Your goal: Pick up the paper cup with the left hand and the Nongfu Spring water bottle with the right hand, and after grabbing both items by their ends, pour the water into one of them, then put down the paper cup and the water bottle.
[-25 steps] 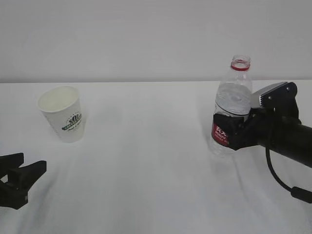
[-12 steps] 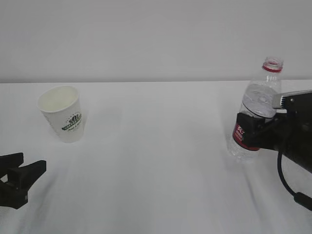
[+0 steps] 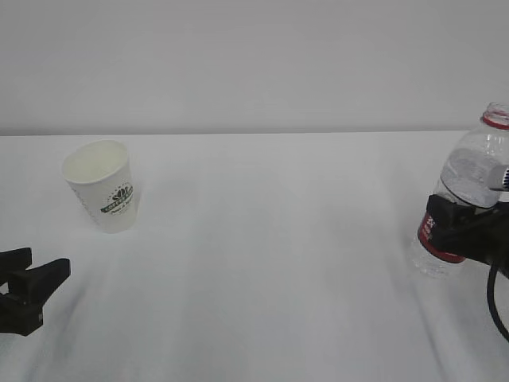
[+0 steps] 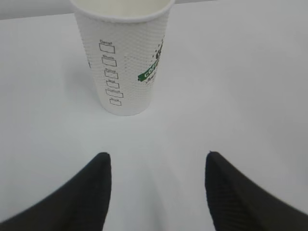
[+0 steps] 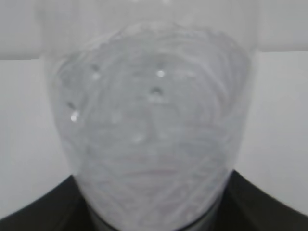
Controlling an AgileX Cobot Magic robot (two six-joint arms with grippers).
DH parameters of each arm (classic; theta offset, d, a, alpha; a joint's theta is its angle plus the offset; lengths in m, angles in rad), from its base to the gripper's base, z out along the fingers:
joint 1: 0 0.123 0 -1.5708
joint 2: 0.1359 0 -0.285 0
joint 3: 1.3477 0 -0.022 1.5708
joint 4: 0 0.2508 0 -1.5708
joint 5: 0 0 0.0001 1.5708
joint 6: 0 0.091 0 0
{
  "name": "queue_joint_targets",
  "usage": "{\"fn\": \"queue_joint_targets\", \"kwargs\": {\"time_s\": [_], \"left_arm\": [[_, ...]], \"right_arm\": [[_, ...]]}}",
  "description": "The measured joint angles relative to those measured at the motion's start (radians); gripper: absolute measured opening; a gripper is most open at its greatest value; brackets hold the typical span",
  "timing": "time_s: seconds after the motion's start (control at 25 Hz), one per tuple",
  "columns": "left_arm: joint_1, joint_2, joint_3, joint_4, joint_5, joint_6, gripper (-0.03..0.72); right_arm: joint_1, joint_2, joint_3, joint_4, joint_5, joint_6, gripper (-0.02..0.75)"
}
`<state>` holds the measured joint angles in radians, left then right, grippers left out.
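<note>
The white paper cup [image 3: 102, 187] with its green-and-black logo stands upright on the table at the left. It is close ahead in the left wrist view, paper cup [image 4: 122, 57]. My left gripper [image 3: 32, 286] sits low at the near left, a short way in front of the cup. The left gripper [image 4: 157, 161] is open and empty. At the far right the Nongfu Spring water bottle [image 3: 465, 199] is uncapped, with a red label, and leans with its top to the right. Clear water [image 3: 471, 171] fills its body. My right gripper [image 3: 461, 227] is shut around its labelled middle. The bottle [image 5: 151, 120] fills the right wrist view between the right gripper [image 5: 152, 175] fingers.
A white tabletop [image 3: 262, 263] stretches between cup and bottle, and a plain pale wall [image 3: 254, 64] stands behind it. The right arm is mostly cut off by the right frame edge, with a black cable [image 3: 495, 306] hanging below it.
My right gripper has carried the bottle steadily to the right, close to the edge of the exterior view. The left gripper shifted slightly left. The cup stayed put.
</note>
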<state>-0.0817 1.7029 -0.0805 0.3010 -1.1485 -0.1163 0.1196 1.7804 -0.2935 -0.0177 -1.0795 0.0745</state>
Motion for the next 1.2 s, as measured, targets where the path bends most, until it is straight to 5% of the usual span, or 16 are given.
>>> {"fn": "queue_joint_targets", "kwargs": {"time_s": [0.88, 1.2], "left_arm": [[0.0, 0.015, -0.137, -0.052, 0.0, 0.0, 0.452], [0.0, 0.178, -0.229, -0.008, -0.002, -0.01, 0.591]], "right_arm": [[0.0, -0.075, 0.078, 0.118, 0.001, -0.048, 0.421], [0.0, -0.075, 0.078, 0.118, 0.001, -0.064, 0.421]]}}
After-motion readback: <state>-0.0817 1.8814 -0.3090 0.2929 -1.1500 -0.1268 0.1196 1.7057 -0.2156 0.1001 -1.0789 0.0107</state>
